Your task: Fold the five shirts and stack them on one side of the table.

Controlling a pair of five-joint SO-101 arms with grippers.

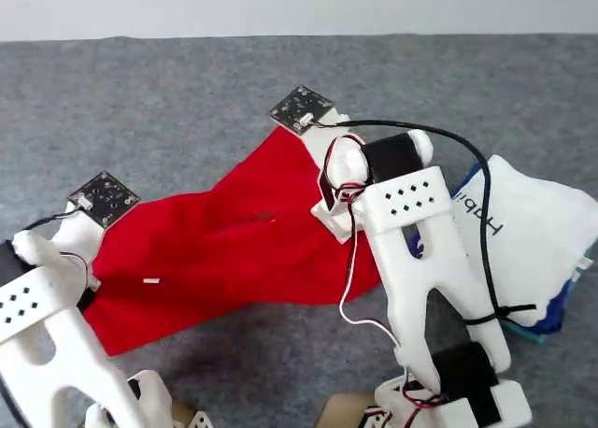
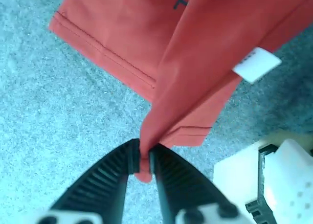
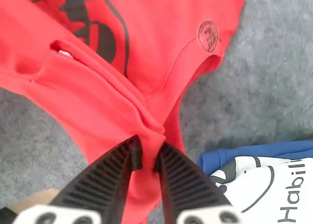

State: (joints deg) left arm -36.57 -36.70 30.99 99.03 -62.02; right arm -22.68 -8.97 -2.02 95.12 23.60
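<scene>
At the left, our left gripper [image 2: 142, 158] has its ribbed black jaws closed to a sliver on a bunched corner of the red shirt [image 1: 224, 250], close to a stitched hem and a small white label [image 2: 257, 65]. The shirt lies stretched across the middle of the grey, felt-like table [image 1: 187, 101], running up from lower left towards the right arm, with soft folds along its length. We judge it light and limp: thin knit cloth that will sag, crease and slide over itself, so it needs holding at two well-separated points on an edge or seam, where the doubled fabric gives the jaws something to bite on. Further right, our right gripper [image 3: 146, 155] is likewise clamped on a pinch of red cloth, near the black print and the neckline. Just beside it, at the right edge of the table, sits the stack: a folded white shirt [image 1: 533, 232] on top, a blue shirt [image 3: 254, 155] under it and darker layers below.
</scene>
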